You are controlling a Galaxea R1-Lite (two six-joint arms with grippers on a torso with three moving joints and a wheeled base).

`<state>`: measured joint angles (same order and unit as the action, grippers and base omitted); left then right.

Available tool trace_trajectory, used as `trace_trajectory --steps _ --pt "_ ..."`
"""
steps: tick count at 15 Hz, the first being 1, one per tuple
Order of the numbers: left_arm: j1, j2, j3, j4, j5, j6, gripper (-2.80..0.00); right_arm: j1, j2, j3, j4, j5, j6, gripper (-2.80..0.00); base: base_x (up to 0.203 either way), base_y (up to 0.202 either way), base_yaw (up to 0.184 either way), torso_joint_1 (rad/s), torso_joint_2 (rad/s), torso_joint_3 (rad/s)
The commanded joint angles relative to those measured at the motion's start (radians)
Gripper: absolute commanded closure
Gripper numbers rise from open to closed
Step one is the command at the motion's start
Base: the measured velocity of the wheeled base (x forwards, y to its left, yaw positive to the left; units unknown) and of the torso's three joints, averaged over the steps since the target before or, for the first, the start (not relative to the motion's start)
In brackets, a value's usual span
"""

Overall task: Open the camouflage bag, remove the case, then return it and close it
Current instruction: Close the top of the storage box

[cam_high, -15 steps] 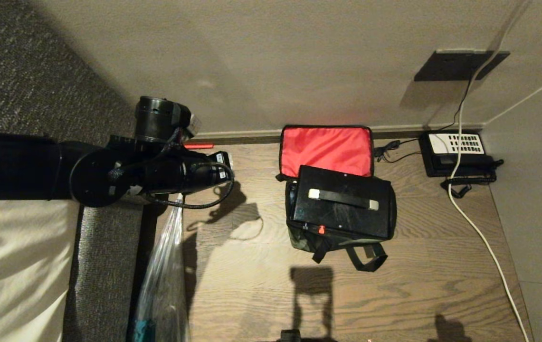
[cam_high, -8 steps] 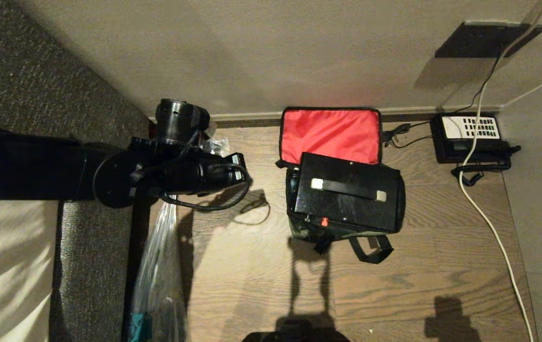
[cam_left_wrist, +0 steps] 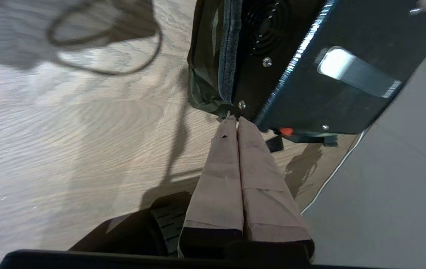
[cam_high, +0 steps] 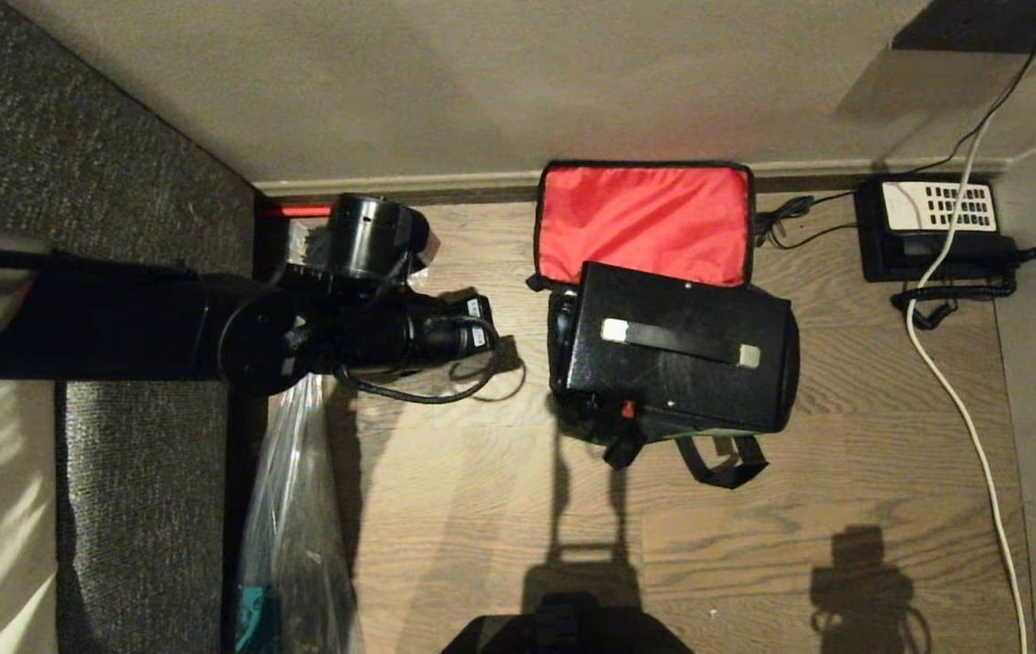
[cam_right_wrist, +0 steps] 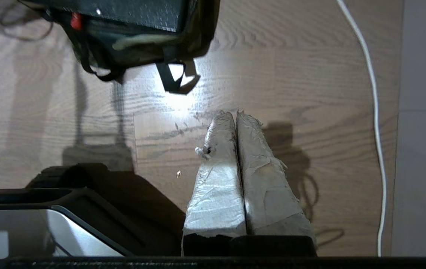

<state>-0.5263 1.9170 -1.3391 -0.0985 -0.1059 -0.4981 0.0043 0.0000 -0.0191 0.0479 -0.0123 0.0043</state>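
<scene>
Case (cam_high: pixel 676 359) now sits nearer my left gripper (cam_left_wrist: pixel 235 118), fingers pressed together, in the open camouflage bag (cam_high: pixel 645 222) by the floor's wall edge, so I'd judge reaching the bag's left side next.

A black desk telephone with a white keypad (cam_high: pixel 931 232) sits on the brown wood-grain floor (cam_high: pixel 754 545) by the beige wall. A white cable (cam_high: pixel 962 409) trails past it. A clear crinkled plastic bag (cam_high: pixel 291 536) leans beside grey woven upholstery (cam_high: pixel 145 509).

Wood floor (cam_high: pixel 481 509), beige wall (cam_high: pixel 481 82), grey upholstery (cam_high: pixel 73 154)
</scene>
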Motion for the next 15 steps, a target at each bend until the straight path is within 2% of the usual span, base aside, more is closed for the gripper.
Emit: trace_trajectory --steps 1,4,9,10,12,14,15 --pt "-0.015 0.05 -0.03 -0.001 0.003 -0.002 0.0 0.0 -0.025 0.0 0.0 0.0 0.0 0.0 0.0 0.0 0.0 0.002 0.0 -0.189" --pt "-0.016 0.121 -0.087 -0.007 0.006 -0.003 0.0 0.0 -0.025 -0.001 0.001 0.0 0.0 0.0 0.0 0.0 0.0 0.003 0.01 -0.069" --pt "-0.025 0.294 -0.362 -0.01 0.005 -0.005 0.0 0.0 -0.025 -0.001 0.001 0.0 0.0 0.0 0.0 0.0 0.0 0.0 0.0 -0.006" --pt "-0.032 0.324 -0.411 -0.01 0.005 -0.018 0.0 0.0 -0.025 -0.001 0.0 0.0 0.0 0.0 0.0 0.0 0.0 0.0 0.0 0.0" --pt "-0.049 0.345 -0.435 -0.008 0.009 -0.095 0.0 0.0 -0.025 0.001 0.0 0.0 0.0 0.0 0.0 0.0 0.0 0.0 0.0 0.0" --pt "-0.047 0.364 -0.432 -0.002 0.034 -0.074 0.0 0.0 -0.025 0.0 0.0 0.0 0.0 0.0 0.0 0.0 0.0 0.0 0.0 0.0" --pt "-0.047 0.369 -0.431 -0.002 0.045 -0.036 0.0 0.0 -0.025 0.001 0.0 0.0 0.0 0.0 0.0 0.0 0.0 0.0 0.0 0.0"
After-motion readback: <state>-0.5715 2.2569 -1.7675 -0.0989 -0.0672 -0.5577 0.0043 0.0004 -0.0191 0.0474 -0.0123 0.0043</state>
